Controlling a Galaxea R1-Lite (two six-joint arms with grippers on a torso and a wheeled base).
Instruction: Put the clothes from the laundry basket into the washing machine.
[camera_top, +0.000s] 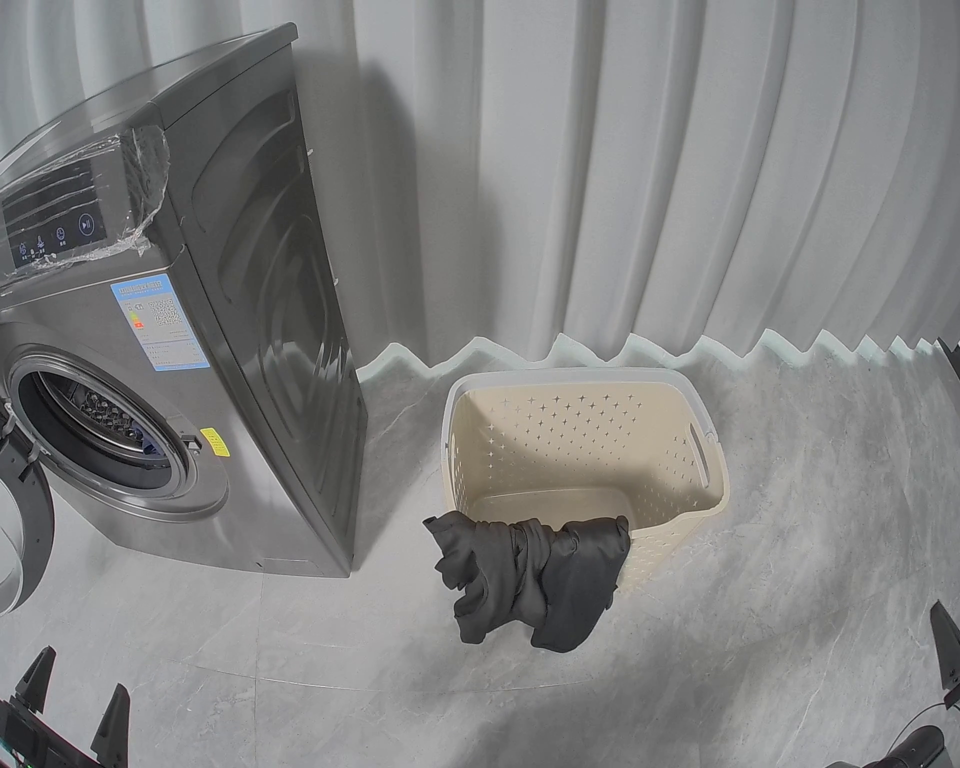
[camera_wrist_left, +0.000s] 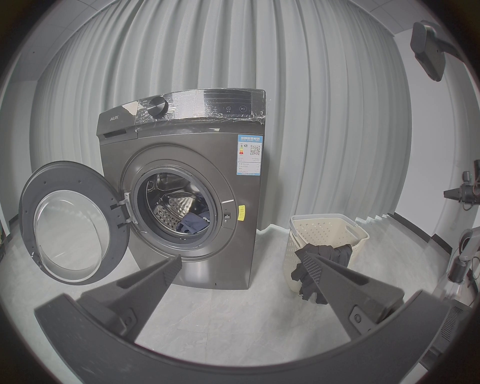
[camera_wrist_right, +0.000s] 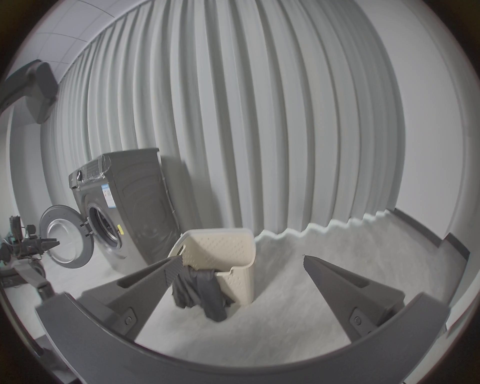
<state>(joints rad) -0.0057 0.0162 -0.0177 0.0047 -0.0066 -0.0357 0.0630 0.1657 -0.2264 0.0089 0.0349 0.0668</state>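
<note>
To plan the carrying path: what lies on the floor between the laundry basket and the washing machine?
Bare floor alone, as the head view shows, between laundry basket and washing machine.

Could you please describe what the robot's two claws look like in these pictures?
Both match: the left claw and right claw each have two dark grey, wedge-shaped fingers tapering to points, with ribbed inner tips, a round screw near each base, on a curved dark grey bracket.
</note>
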